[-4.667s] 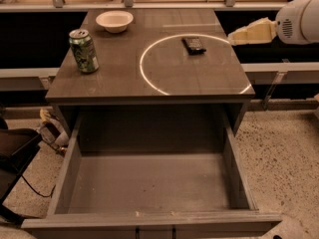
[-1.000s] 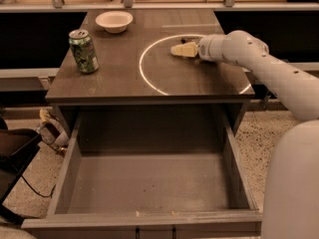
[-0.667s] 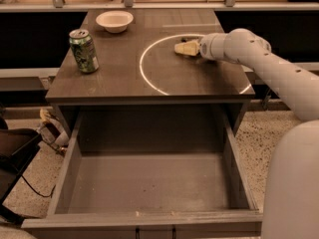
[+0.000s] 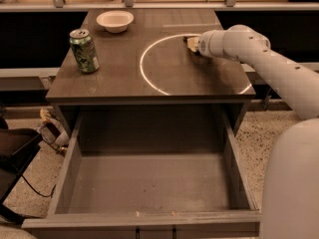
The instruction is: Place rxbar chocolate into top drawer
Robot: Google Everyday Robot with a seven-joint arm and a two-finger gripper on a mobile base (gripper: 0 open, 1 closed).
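Observation:
My gripper (image 4: 192,43) is low over the cabinet top (image 4: 114,78), at the far right inside the white ring (image 4: 144,73), mostly covered by my white wrist. The rxbar chocolate is hidden; the gripper and wrist cover the spot there. The top drawer (image 4: 149,183) is pulled fully open at the front, and its grey floor is bare.
A green soda can (image 4: 83,51) stands upright at the left of the cabinet top. A white bowl (image 4: 114,21) sits at the far left. My white arm (image 4: 279,73) crosses in from the right. Dark objects and cables (image 4: 30,143) lie on the floor at the left.
My arm came in from the right and lowered onto the spot where the black bar lay; the bar is now covered. Over the last second the gripper shifted slightly right and farther back.

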